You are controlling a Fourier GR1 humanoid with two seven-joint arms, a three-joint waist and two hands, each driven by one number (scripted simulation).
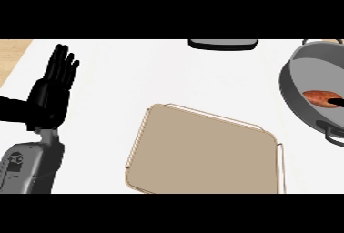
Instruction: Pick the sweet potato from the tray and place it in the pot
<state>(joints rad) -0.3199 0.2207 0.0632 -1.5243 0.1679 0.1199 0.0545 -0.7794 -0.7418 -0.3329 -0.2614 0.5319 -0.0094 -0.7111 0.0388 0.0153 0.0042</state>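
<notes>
Head view: sweet potato (323, 97) lies inside grey pot (300, 86) at right edge, w/ a black fingertip of right hand (340, 103) touching it; can't tell how open. Tan tray (201, 150) sits centre. Left hand (55, 86) rests open at left, fingers up, holding nothing.

- Light is bright and even; my desk (134, 77) reads near pure white, almost washed out.
- Shadows barely there: none beside my left hand (53, 86), thin edge line under the tray (201, 150).
- Pot (302, 77) interior has smooth grey shading, no glare.
- No visible edge distortion.
</notes>
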